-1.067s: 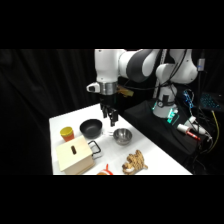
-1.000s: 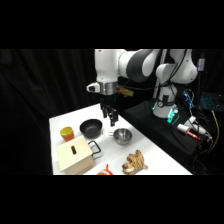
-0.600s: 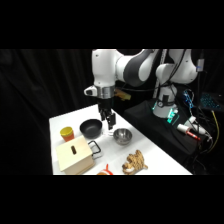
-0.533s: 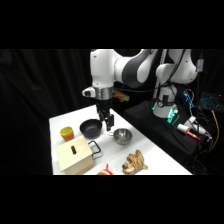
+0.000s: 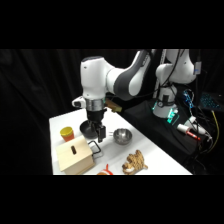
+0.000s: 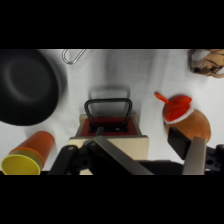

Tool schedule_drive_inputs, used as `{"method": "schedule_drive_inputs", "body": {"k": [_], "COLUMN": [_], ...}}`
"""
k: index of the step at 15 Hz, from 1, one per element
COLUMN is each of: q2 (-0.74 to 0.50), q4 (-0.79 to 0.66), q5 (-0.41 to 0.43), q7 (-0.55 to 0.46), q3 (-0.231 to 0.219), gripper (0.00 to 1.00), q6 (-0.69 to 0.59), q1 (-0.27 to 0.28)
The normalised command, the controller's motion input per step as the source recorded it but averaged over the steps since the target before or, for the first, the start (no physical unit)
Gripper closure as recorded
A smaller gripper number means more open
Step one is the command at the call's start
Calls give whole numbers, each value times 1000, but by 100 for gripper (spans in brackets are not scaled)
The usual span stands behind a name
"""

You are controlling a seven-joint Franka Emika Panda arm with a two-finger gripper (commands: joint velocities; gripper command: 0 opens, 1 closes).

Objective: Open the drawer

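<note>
Pale wood marks the small box [image 5: 75,156] that sits near the front left corner of the white bench [image 5: 150,150], its dark slot on top and its drawer [image 6: 111,126] facing toward the bench's middle. A dark wire loop handle [image 6: 108,106] juts from the drawer front.

Seen from the side, the white arm's gripper [image 5: 99,134] hangs just above and just beyond that handle, on the drawer side of the box, not touching it. From the wrist camera the handle lies straight ahead of the gripper, its long bar running crosswise to the view, with the red drawer front showing behind it. One finger [image 6: 195,156] shows at the right and a dark bar of linkage crosses the lower centre; the fingers stand wide apart.

Around the box: a black bowl [image 5: 88,128] beyond it, an orange-and-yellow cup [image 5: 67,133] behind it, a steel bowl [image 5: 121,135] farther along the bench, a tan plush toy [image 5: 134,161] and a red-and-brown object [image 6: 184,114] to the drawer's side.

By the look of it, the approach is nearly done: the gripper needs to drop onto the loop, then pull away from the box along the drawer's sliding line.
</note>
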Motion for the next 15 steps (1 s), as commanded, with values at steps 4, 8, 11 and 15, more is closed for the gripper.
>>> {"method": "schedule_drive_inputs", "body": {"k": [4, 8, 11, 15], "q2": [301, 264, 230, 205], "q4": [254, 211, 197, 179], "q5": [-27, 19, 47, 93], "q7": [-230, -203, -187, -194], "q3": [42, 70, 91, 127], "gripper": [0, 0, 0, 0], "q6": [145, 175, 184, 192], "q1": [-13, -50, -82, -127]}}
